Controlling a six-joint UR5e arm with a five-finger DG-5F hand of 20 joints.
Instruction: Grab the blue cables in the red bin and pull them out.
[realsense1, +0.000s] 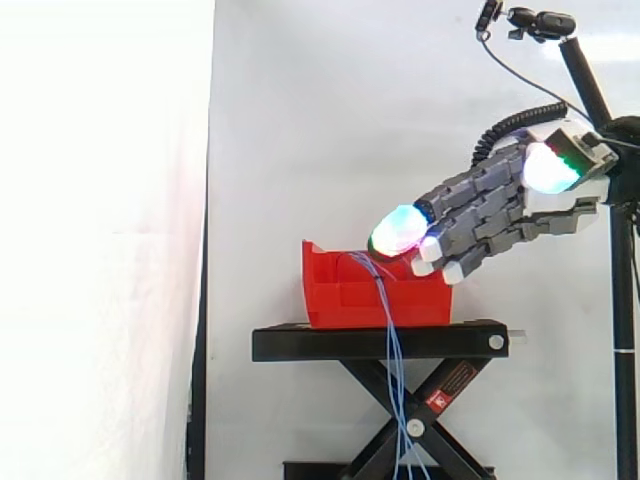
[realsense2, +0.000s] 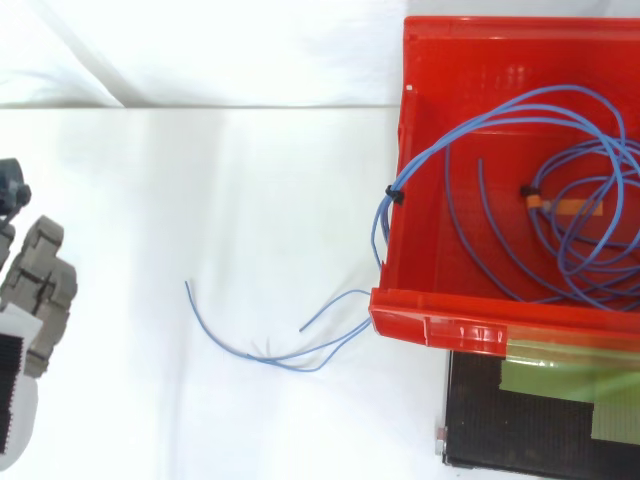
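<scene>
The hand (realsense1: 500, 205) reaches in from the right with its fingers stretched out almost straight and slightly spread, holding nothing. In the side view its glowing fingertips (realsense1: 397, 230) show in front of the upper right rim of the red bin (realsense1: 345, 290), which sits on the black scissor stand (realsense1: 380, 342) before the white curtain (realsense1: 330, 120).

From above, the grey segments of the hand (realsense2: 40, 290) sit at the left edge, well apart from the bin, with bare white ground (realsense2: 200, 180) between them. No finger touches the cables.

The blue cables (realsense2: 480, 130) lie mostly inside the bin in loose loops. One bunch, bound with a black tie (realsense2: 394, 195), climbs over the bin's left wall. A second tie with an orange tag (realsense2: 545, 203) sits among the loops. Several strands spill past the bin's corner and their loose ends (realsense2: 270, 352) lie between the bin and the hand. In the side view these strands hang down over the bin's wall and past the stand.
</scene>
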